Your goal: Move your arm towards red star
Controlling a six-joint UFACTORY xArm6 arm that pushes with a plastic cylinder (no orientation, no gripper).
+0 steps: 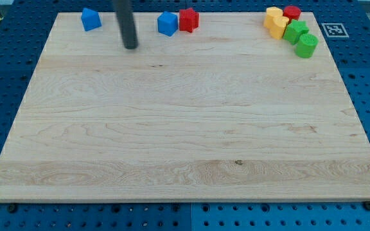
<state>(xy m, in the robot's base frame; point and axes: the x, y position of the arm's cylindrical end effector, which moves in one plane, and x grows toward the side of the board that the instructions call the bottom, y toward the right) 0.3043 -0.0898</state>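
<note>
The red star (189,20) sits near the board's top edge, about halfway across, touching a blue block (167,24) on its left. My tip (130,46) ends the dark rod that comes down from the view's top. It stands on the board to the left of and slightly below the blue block, about a block's width and a half away from it. Another blue block (90,19) lies further left near the top edge, up and left of my tip.
A cluster sits at the top right corner: two yellow blocks (275,22), a red block (292,12) and two green blocks (301,38). The wooden board (185,128) lies on a blue pegboard table. A marker tag (332,29) is beside the top right corner.
</note>
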